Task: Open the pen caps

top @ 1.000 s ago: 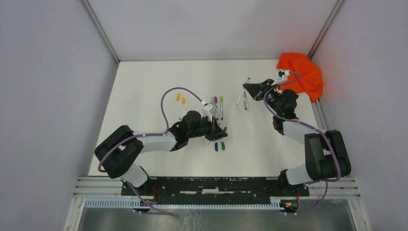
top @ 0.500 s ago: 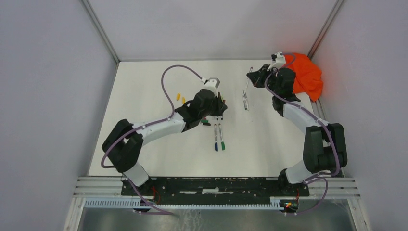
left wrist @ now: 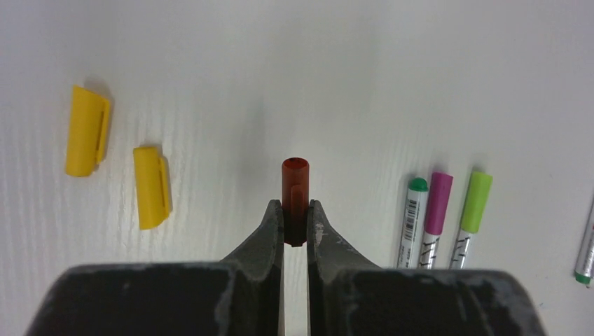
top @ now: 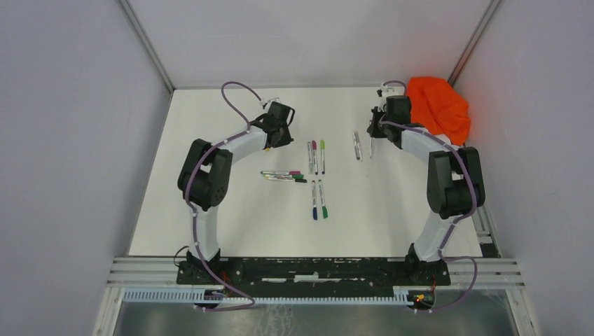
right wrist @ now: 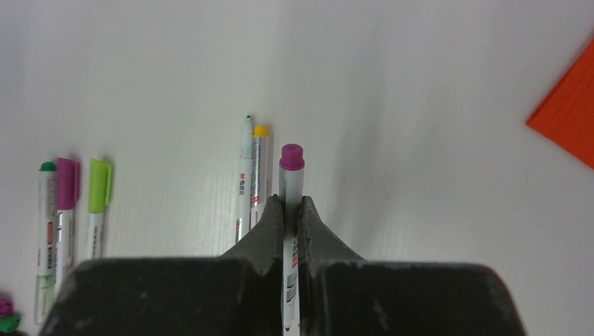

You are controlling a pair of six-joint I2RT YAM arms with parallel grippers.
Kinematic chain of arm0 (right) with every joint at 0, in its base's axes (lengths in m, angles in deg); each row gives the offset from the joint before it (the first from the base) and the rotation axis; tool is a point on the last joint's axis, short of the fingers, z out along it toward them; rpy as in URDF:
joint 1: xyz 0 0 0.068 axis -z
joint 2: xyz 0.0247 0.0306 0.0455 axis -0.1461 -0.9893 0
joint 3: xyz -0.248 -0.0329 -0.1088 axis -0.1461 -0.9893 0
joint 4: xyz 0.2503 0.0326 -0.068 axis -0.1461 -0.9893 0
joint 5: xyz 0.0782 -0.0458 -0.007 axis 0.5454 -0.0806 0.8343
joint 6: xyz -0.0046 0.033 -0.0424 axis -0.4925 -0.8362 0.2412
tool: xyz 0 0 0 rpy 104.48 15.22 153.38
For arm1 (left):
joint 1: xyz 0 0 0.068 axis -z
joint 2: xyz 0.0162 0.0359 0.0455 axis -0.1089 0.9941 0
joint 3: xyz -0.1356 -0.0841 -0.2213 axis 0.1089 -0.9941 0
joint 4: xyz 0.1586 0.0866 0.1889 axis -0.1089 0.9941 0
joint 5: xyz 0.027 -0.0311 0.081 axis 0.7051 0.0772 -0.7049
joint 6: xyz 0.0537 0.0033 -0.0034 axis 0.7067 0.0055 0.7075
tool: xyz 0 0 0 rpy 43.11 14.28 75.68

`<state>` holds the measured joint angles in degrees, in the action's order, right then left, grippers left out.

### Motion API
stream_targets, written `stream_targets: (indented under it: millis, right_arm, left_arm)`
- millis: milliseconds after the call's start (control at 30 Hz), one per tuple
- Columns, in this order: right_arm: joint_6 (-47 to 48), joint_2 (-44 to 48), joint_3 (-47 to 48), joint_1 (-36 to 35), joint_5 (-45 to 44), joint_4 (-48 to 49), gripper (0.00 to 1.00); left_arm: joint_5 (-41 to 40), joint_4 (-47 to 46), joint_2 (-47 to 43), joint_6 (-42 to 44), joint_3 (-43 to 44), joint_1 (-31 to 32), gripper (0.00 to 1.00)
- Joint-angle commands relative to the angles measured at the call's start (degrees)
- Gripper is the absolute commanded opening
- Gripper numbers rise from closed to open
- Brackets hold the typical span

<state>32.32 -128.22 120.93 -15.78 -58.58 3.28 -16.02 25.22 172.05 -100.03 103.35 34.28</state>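
My left gripper (left wrist: 295,204) is shut on a dark red pen cap (left wrist: 295,178), low over the table. Two yellow caps (left wrist: 87,140) (left wrist: 152,186) lie just left of it. My right gripper (right wrist: 292,199) is shut on a white pen barrel with a purple end (right wrist: 291,157), without a cap. Beside it lie two uncapped barrels (right wrist: 253,171). In the top view the left gripper (top: 278,126) is at the far middle-left and the right gripper (top: 380,127) at the far right. The yellow caps are hidden under the left arm there.
Three capped pens, green, magenta and lime (top: 315,155), lie mid-table, and they also show in the left wrist view (left wrist: 445,210). More capped pens lie nearer (top: 284,175) (top: 319,201). An orange cloth (top: 438,105) sits in the far right corner.
The left arm swung toward the far side. The left carried the dark red cap over beside the yellow caps. The right carried the barrel to beside the two uncapped barrels.
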Motion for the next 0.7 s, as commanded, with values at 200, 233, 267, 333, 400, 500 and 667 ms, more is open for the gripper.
stream_targets:
  millis: [200, 233, 267, 333, 400, 500, 667]
  right_arm:
    - [5.8, -8.4, 12.5, -0.4, -4.5, -11.4, 0.0]
    - [6.0, -9.2, 13.3, -0.5, -4.2, -12.3, 0.0]
    - [6.2, -9.9, 14.1, -0.7, -3.9, -12.9, 0.0]
    - [6.4, -11.0, 15.0, -1.2, -3.8, -13.9, 0.0]
    - [6.4, -11.9, 15.6, -1.8, -3.5, -14.2, 0.0]
    - [6.3, -13.1, 16.0, -2.6, -3.6, -14.5, 0.0]
    - [5.9, -14.9, 16.1, -3.7, -3.8, -14.1, 0.0]
  left_arm:
    - [-2.4, 7.6, 5.0, 0.6, 8.2, -1.4, 0.17]
    - [-2.6, 8.2, 5.4, 0.7, 8.4, -1.4, 0.17]
    - [-2.8, 8.8, 5.7, 0.7, 8.5, -1.5, 0.19]
    - [-3.4, 9.7, 6.0, 0.8, 8.3, -1.5, 0.21]
    - [-4.8, 10.5, 5.9, 0.9, 7.6, -1.4, 0.21]
    - [-6.1, 10.7, 5.4, 1.0, 6.3, -1.5, 0.23]
    - [-7.4, 11.0, 5.2, 0.9, 5.0, -2.2, 0.31]
